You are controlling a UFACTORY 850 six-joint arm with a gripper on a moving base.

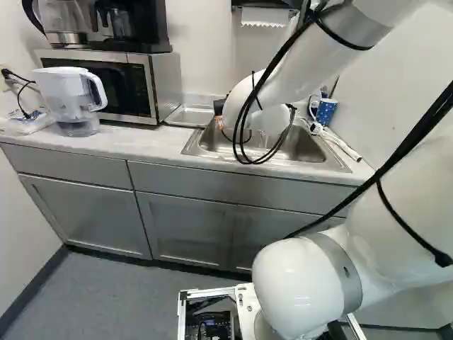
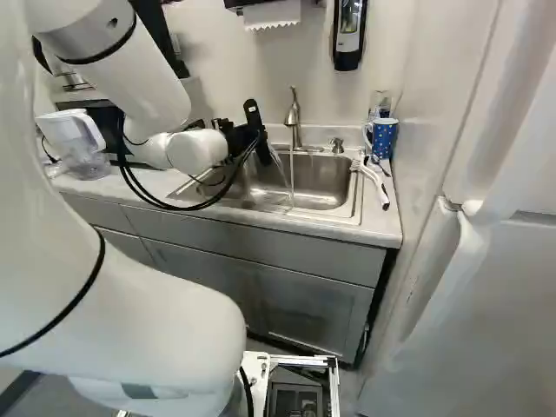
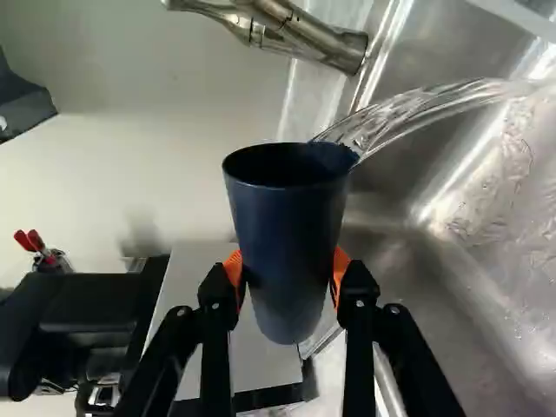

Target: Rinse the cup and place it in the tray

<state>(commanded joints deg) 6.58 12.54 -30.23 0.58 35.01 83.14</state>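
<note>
At the far left of the left base view a clear pitcher with a white lid (image 1: 67, 92) stands on the tabletop (image 1: 138, 142). Next comes a microwave (image 1: 127, 81) carrying coffee machines (image 1: 131, 21), then a shallow metal tray (image 1: 190, 115) between the microwave and the sink (image 2: 326, 184). The white arm (image 1: 283, 78) reaches across here, covering part of the sink in the left base view.

The hand (image 2: 248, 139), over the sink's left side in the right base view, holds the dark blue cup (image 3: 287, 234) between its two orange pads, one on each side. Water (image 3: 426, 109) streams from the cup's rim into the basin. The faucet (image 2: 294, 117) stands close by, water falling from it too; in the wrist view its spout is near the cup's mouth.

Farther right are a small metal knob (image 2: 337, 145), a white-handled tool (image 2: 376, 182) lying along the sink's edge, and a blue mug with white dots (image 2: 384, 139). A tall white door with a handle (image 2: 504, 278) closes off the right side.
</note>
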